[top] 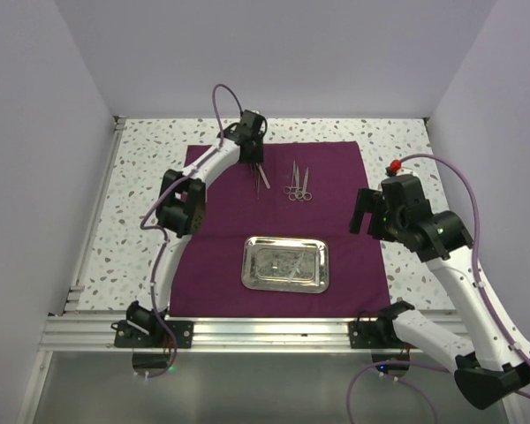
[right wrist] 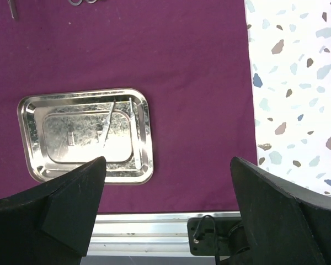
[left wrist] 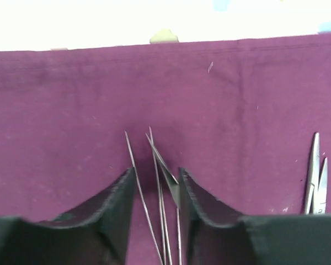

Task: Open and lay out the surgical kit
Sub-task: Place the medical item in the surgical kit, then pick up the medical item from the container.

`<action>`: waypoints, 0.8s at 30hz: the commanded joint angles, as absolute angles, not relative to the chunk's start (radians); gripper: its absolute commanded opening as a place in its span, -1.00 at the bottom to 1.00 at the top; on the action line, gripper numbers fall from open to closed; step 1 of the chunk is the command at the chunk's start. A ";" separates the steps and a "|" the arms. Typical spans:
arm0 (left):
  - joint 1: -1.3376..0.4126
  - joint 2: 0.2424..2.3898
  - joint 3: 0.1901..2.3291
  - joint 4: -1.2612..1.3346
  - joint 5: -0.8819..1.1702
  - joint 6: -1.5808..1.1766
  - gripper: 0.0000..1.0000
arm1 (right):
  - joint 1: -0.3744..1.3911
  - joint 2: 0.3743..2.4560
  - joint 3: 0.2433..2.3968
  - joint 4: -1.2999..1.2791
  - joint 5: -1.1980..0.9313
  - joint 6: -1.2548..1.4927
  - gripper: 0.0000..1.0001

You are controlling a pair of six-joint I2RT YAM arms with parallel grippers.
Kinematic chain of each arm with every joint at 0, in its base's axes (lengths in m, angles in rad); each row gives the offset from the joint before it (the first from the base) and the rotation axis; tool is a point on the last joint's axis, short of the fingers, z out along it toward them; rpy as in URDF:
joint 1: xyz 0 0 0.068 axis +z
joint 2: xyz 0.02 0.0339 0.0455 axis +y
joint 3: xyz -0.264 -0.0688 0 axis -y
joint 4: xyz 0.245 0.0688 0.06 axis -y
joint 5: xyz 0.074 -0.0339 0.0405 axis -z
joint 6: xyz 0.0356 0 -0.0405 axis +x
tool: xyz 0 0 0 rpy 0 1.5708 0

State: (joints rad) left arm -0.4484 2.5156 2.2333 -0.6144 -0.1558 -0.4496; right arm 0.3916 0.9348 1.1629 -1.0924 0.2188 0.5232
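Surgical kit [top: 283, 216] opened out on the speckled table [top: 397, 141], instruments partly laid out.
The maroon cloth wrap [top: 336, 177] lay spread flat, with the steel tray [top: 247, 265] on its near middle and three ring-handled instruments [top: 299, 184] side by side near the far edge. Just left of them, the left gripper [left wrist: 156, 172] stood low over the cloth, its jaws apart and straddling thin tweezers [left wrist: 160, 190] without pinching them. The right gripper [right wrist: 168, 161] hovered above the cloth's near right part, spread wide and carrying nothing. Unwrapping looked done and the laying out well along. One or two thin pieces seemed to lie in the tray, though glare made that uncertain, so emptying it was probably what remained.
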 commanded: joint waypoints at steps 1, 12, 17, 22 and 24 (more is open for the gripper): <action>-0.454 2.390 2.168 -0.588 -0.120 -0.425 -0.14 | 0.390 0.942 1.180 -1.092 0.232 0.517 0.97; -0.750 1.931 1.589 -0.515 -0.104 -0.463 -0.16 | 0.391 0.993 1.150 -0.974 0.193 0.537 0.96; -0.882 1.927 1.506 -0.488 -0.103 -0.557 -0.23 | 0.391 0.959 1.141 -0.992 0.204 0.538 0.96; -0.957 1.986 1.543 -0.509 -0.126 -0.558 -0.26 | 0.390 0.881 1.118 -1.037 0.222 0.543 0.97; -0.968 2.009 1.551 -0.514 -0.130 -0.563 -0.27 | 0.390 0.859 1.109 -1.071 0.224 0.545 0.97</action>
